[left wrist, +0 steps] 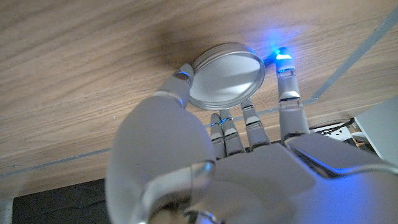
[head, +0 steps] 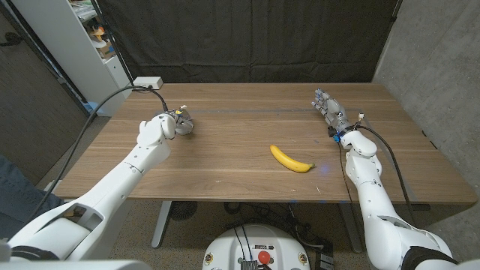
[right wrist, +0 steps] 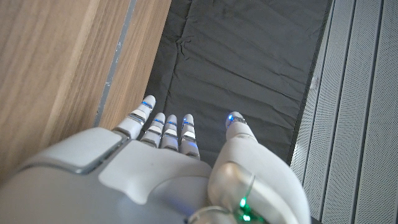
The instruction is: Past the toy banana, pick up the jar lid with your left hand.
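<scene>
Left wrist view: left robot hand (left wrist: 211,162) grasping unmarked jar lid (left wrist: 226,74); right robot hand (head: 330,112) released.

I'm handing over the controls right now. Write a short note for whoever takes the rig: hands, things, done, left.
Left hand: fingers around the jar lid at the table's left side; whether it is lifted is unclear.
Right hand: holds nothing, fingers extended, at the far right.
Toy banana: lies untouched, right of centre.
Done: reach, fingers on the lid.
Left: confirm the grip, raise the lid.
</scene>
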